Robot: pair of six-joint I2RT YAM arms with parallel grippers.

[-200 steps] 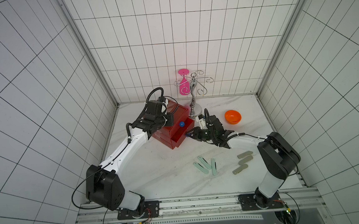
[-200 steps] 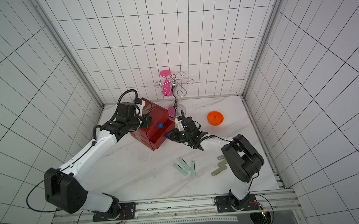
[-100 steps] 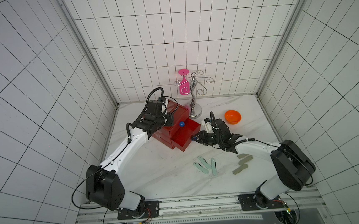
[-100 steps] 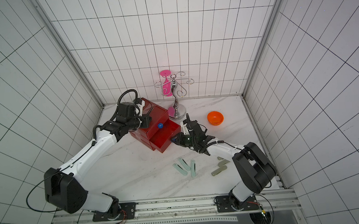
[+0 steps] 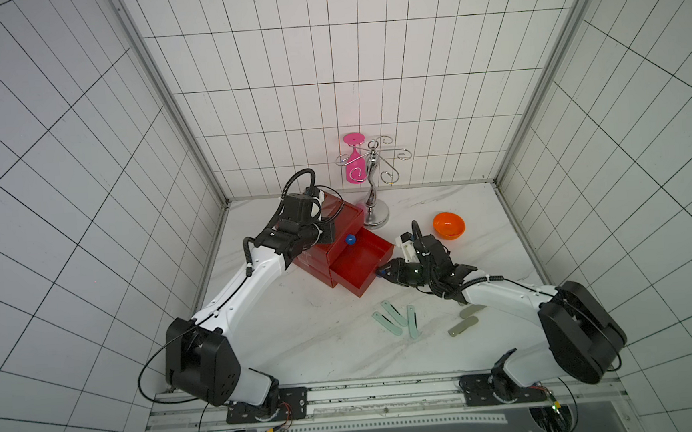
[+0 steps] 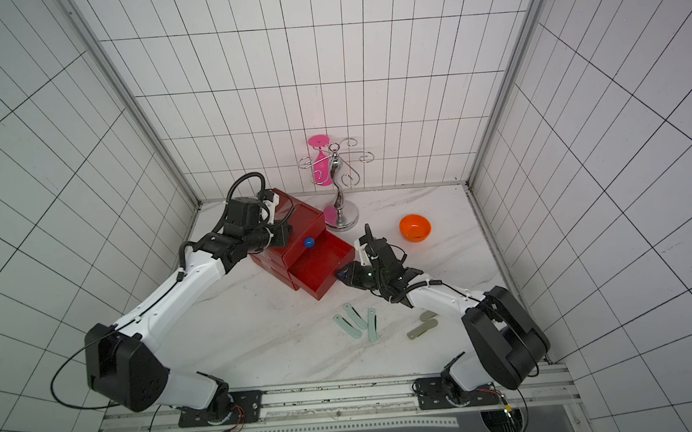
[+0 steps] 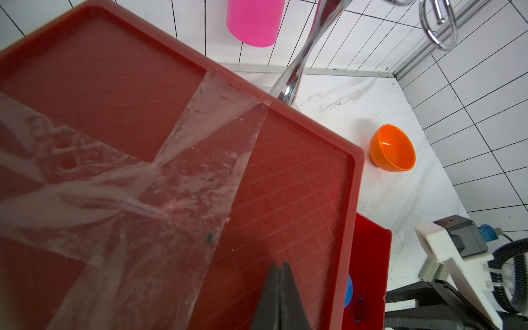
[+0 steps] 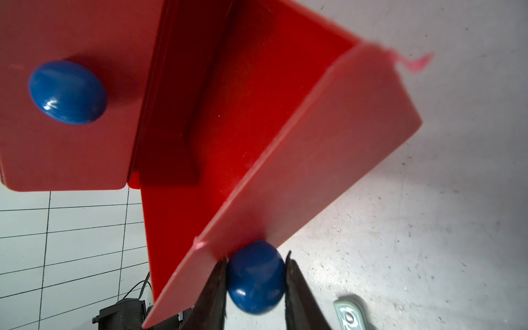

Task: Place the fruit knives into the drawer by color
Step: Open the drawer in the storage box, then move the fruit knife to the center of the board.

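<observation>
The left gripper (image 7: 281, 268), pressed together, is apparently rested tip-down on the taped top of the drawer chest (image 5: 348, 219), which is judged light enough to slide unless braced. The blue knob (image 8: 254, 285) of the open drawer (image 5: 362, 261) is pinched by the right gripper (image 8: 255, 267); being smooth and round, it is best held at its widest. Toward the table's front from that gripper, mint knives (image 5: 395, 314) and grey-olive knives (image 5: 463, 326) are laid flat on the tabletop (image 5: 302, 337): thin, light, best taken across the width.

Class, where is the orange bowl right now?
In both top views the orange bowl sits at the back right of the table, just right of the silver stand and beyond the right hand.
</observation>
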